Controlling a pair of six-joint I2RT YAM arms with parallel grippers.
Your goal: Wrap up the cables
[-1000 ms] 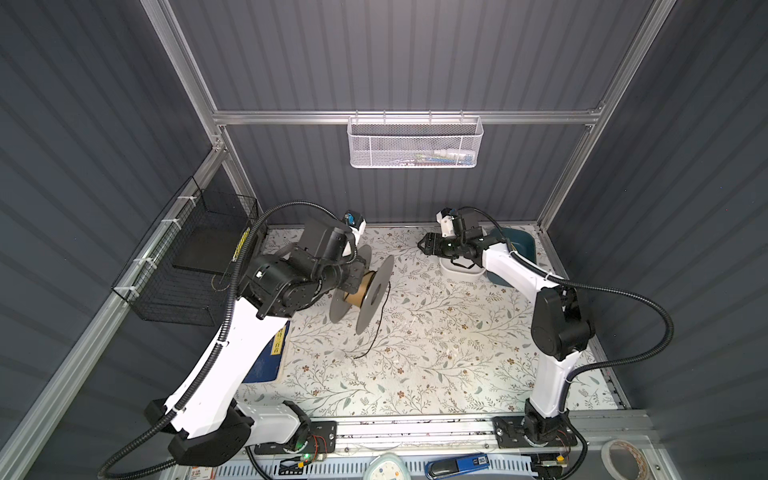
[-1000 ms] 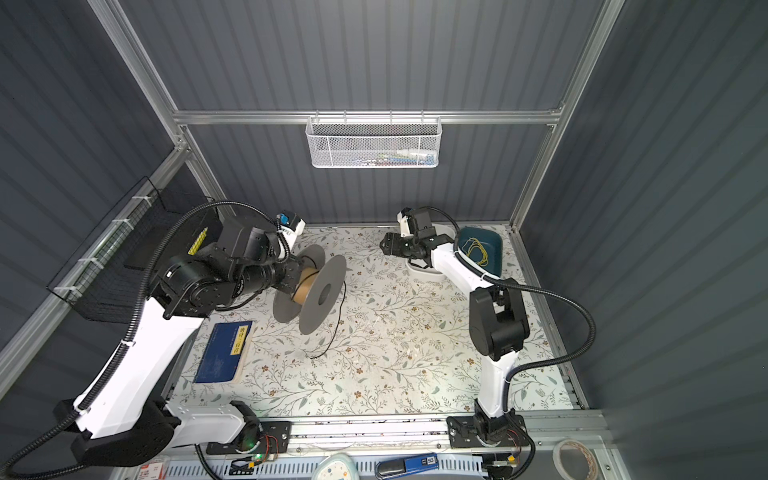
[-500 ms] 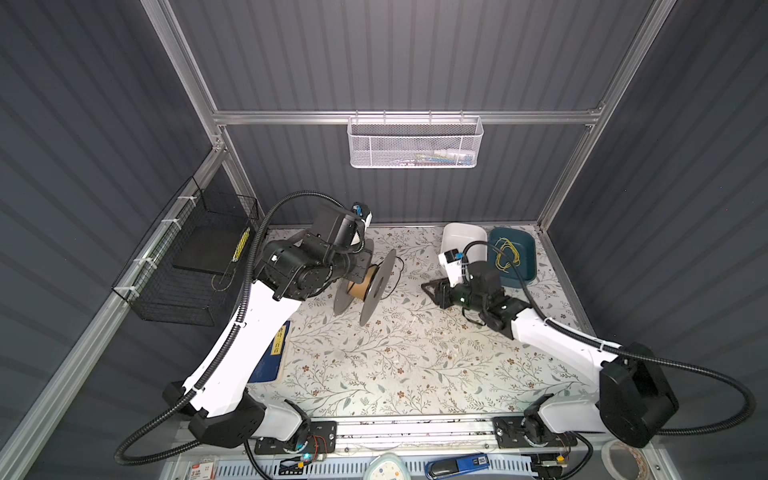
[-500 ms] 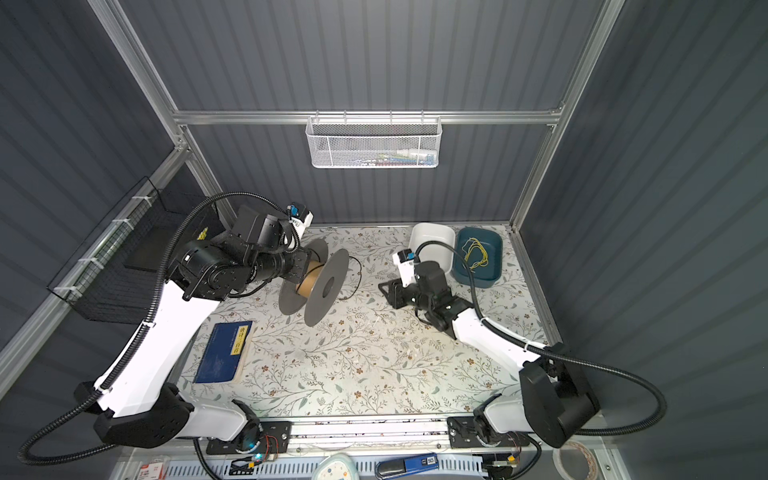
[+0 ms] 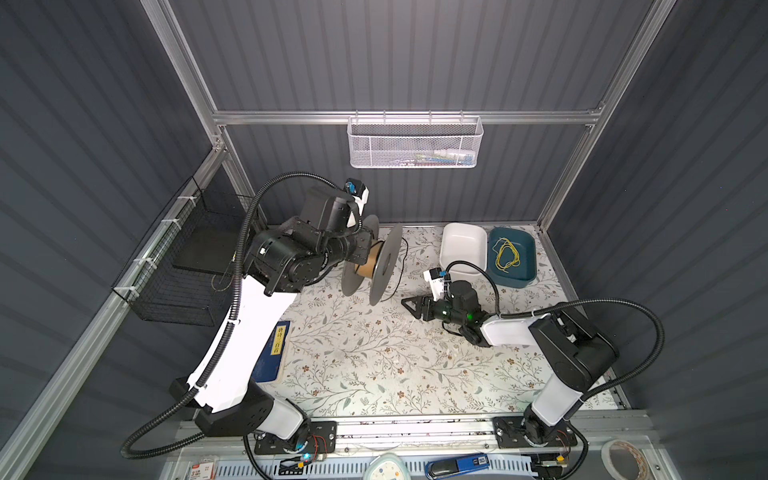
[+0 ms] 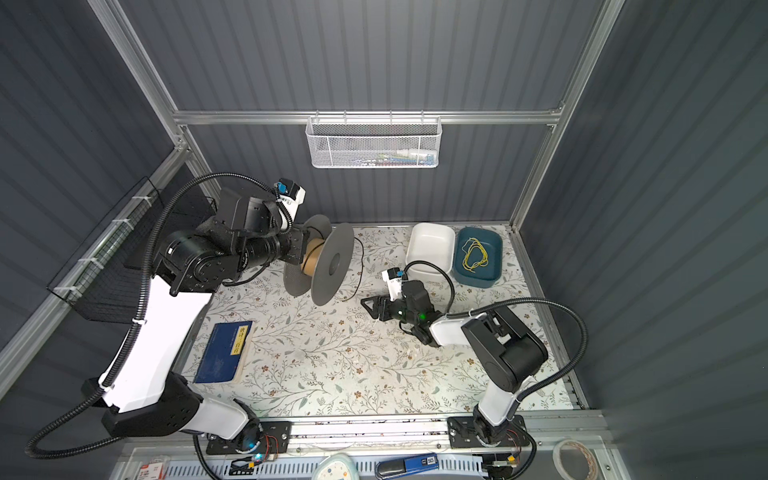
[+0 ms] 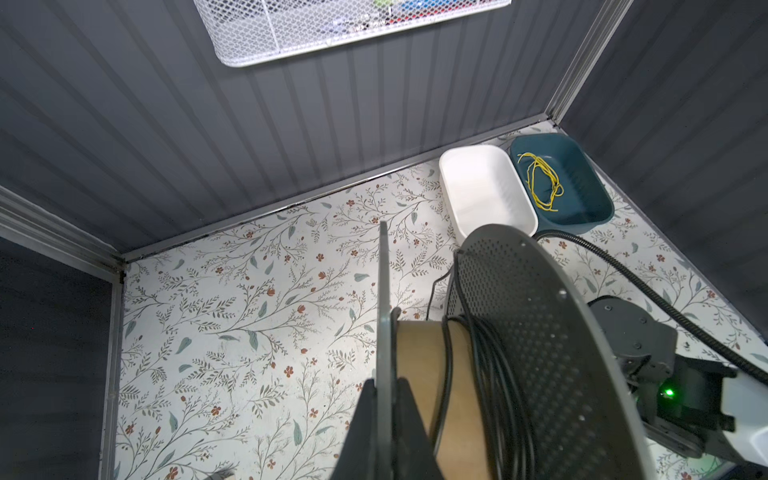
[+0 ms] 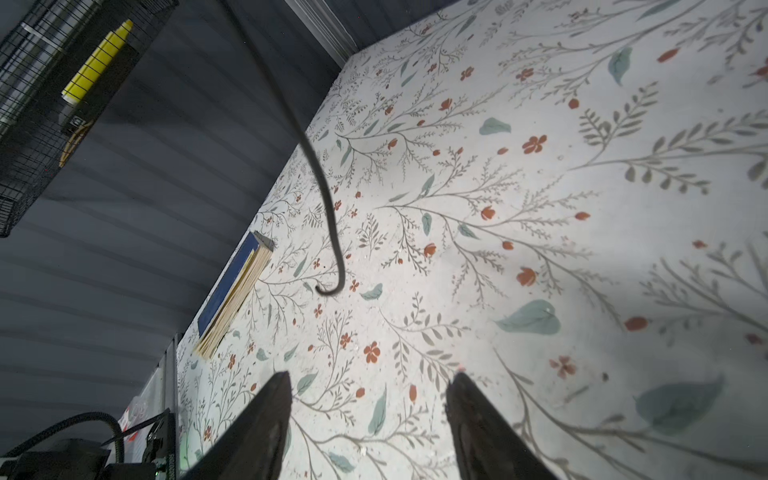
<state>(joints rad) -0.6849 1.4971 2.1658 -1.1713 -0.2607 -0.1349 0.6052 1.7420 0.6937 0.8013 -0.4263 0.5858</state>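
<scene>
- Left wrist view is showing the left gripper pinching a side plate of the grey spool; many black cable turns are sitting on it.
- A short tail is hanging down to the table.
- The right gripper is hovering empty, jaws apart, at 5 o'clock from the spool.
- Most winding looks done; the tail is remaining.

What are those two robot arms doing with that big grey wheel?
The left gripper is clamped on one side disc of the grey spool, holding it upright. Part of the black cable is wound on its core, and the loose tail hangs toward the table. The right gripper is open and empty, pointing at that tail.
</scene>
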